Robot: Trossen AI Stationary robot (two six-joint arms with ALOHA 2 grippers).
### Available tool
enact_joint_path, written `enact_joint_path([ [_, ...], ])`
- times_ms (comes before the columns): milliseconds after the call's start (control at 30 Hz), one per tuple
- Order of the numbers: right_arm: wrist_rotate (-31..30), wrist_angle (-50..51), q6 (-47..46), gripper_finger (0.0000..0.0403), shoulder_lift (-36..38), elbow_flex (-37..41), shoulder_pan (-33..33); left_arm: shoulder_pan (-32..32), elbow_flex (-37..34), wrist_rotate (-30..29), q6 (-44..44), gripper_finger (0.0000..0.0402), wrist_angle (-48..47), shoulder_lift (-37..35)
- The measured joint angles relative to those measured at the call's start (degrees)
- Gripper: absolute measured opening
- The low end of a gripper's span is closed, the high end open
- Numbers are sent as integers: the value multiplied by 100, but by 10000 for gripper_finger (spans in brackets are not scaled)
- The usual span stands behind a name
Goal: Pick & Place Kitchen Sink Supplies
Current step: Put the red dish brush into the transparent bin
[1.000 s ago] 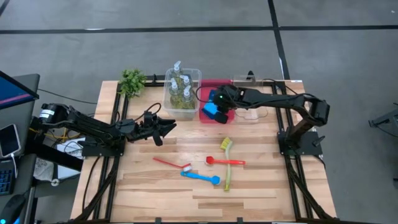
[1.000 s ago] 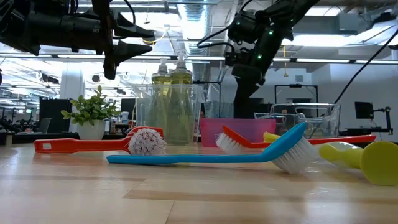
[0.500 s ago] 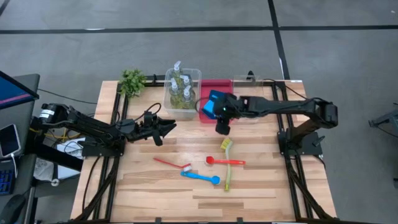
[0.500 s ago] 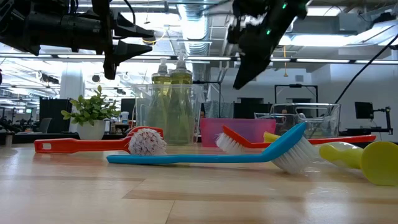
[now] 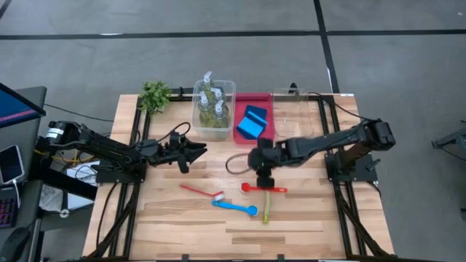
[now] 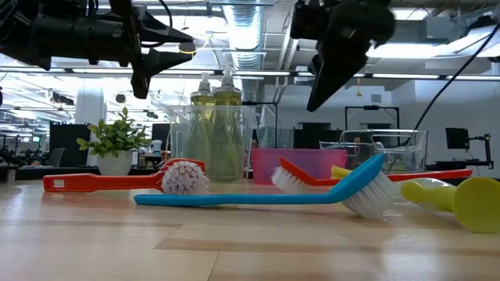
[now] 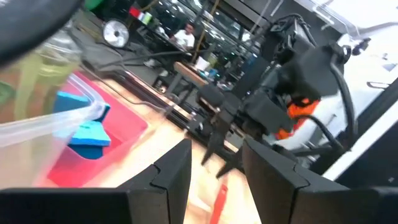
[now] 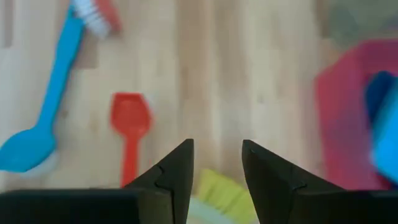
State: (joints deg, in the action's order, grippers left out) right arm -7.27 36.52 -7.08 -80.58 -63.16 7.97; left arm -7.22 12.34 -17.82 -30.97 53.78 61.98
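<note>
My right gripper [image 5: 263, 177] [image 8: 214, 168] hangs open and empty just above the bristle head of the yellow-green brush [image 8: 221, 198] [image 5: 266, 207]. That brush lies flat on the table beside a red brush [image 5: 266, 188], a blue brush [image 5: 234, 207] and a second red brush [image 5: 202, 191]. Blue sponges [image 5: 253, 122] lie in the red tray [image 5: 265, 100]. Pump bottles [image 5: 211, 103] stand in a clear tub. My left gripper [image 5: 199, 150] [image 7: 214, 168] waits open at mid-left, raised off the table.
A small green plant [image 5: 154, 94] stands at the far left corner. A second clear tub [image 5: 295, 109] sits to the right of the red tray. Bare wood lies along the near edge and on the table's right side.
My right gripper has left the red tray, swung toward the near edge and come over the brushes, its fingers now pointing down at the yellow-green brush head. The blue sponges stay in the tray.
</note>
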Motion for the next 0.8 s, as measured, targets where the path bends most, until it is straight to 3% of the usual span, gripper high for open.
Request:
enact_joint_path([
  [433,-11,-353,-1231,126,-557,2,946,-2,2,478,1,144,-169,2],
  [800,-7,-401,-1643,126,-1189,2,1156,-55,2,483,20,144,-195,1],
])
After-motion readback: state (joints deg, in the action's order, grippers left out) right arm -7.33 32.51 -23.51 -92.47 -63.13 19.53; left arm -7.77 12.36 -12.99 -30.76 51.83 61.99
